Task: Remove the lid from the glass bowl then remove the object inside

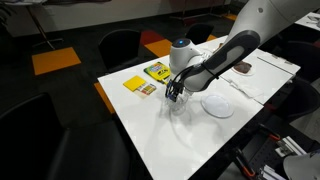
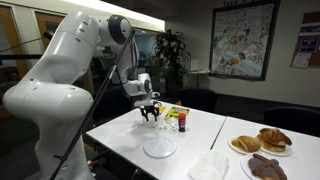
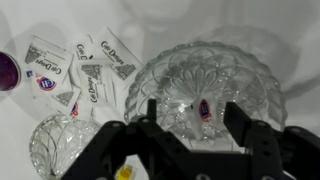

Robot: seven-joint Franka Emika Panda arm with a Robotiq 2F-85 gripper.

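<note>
On the white table (image 1: 148,135), the gripper (image 3: 191,108) hovers directly above the glass bowl (image 3: 205,75), fingers apart, apparently spread to straddle the small object (image 3: 205,110) inside, while the white disc (image 1: 218,106) lies at the bowl's three o'clock.

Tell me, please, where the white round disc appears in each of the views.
Exterior view: the white round disc lies right of centre, to the right of the gripper.
Exterior view: it sits at lower centre, just below the gripper.
Wrist view: not clearly visible.
Shared landmark: the gripper, open above the glass bowl.
</note>
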